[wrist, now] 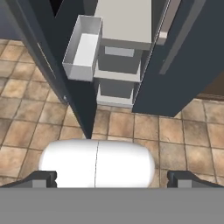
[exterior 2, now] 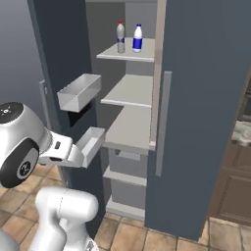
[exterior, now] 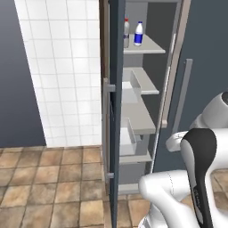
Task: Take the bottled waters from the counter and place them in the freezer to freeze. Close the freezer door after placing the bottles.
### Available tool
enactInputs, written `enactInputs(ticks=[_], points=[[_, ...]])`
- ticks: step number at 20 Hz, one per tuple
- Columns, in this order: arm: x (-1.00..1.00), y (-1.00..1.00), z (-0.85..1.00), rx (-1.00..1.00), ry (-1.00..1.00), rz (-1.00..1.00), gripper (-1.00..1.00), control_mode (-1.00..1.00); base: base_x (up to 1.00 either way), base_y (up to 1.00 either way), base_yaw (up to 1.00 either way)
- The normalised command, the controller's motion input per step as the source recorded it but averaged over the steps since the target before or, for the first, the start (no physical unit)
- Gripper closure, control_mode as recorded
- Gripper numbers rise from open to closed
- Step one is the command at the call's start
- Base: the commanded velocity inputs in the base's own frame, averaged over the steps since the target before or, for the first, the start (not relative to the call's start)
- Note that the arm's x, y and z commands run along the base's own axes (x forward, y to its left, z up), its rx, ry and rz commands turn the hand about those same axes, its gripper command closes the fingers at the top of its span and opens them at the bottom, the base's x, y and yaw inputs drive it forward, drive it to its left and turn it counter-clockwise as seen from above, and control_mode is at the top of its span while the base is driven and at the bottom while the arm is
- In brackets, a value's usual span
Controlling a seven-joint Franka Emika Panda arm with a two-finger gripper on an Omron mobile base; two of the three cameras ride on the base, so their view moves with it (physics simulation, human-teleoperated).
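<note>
Both bottled waters stand upright side by side on the freezer's top shelf [exterior 2: 142, 53]: the red-capped bottle [exterior 2: 120, 37] [exterior: 126, 32] to the left of the blue-capped one [exterior 2: 138, 38] [exterior: 138, 34]. The freezer [exterior: 142, 116] stands open. Its slate freezer door [exterior 2: 59, 49] [exterior: 116, 111] is swung out to the left, white bins [exterior 2: 78, 92] on its inner side. My gripper [wrist: 112, 179] is open and holds nothing, low down and well below the bottles. It looks at the tiled floor and the freezer's lower shelves [wrist: 118, 70].
A second slate door [exterior 2: 206, 98] with a grey bar handle [exterior 2: 164, 122] stays shut on the right. Beyond it is a strip of speckled counter [exterior 2: 243, 131] over brown cabinets [exterior 2: 235, 191]. White wall tiles [exterior: 62, 67] lie left of the open door, brown floor tiles [wrist: 175, 131] below.
</note>
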Motion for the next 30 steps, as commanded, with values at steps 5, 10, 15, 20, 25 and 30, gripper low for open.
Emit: enactInputs(ticks=[5, 10, 15, 20, 25, 30], points=[[0.0, 0.0, 0.0, 0.0, 0.0, 0.0, -1.0, 1.0, -0.06, 0.46, -0.08], [0.0, 0.0, 0.0, 0.0, 0.0, 0.0, -1.0, 1.0, -0.02, 0.42, -0.11], [0.0, 0.0, 0.0, 0.0, 0.0, 0.0, -1.0, 1.0, 0.0, 0.39, -0.15], [0.0, 0.0, 0.0, 0.0, 0.0, 0.0, -1.0, 1.0, 0.0, 0.38, -0.14], [0.0, 0.0, 0.0, 0.0, 0.0, 0.0, -1.0, 1.0, 0.0, 0.34, -0.07], [0.0, 0.0, 0.0, 0.0, 0.0, 0.0, -1.0, 1.0, 0.01, 0.24, 0.0]])
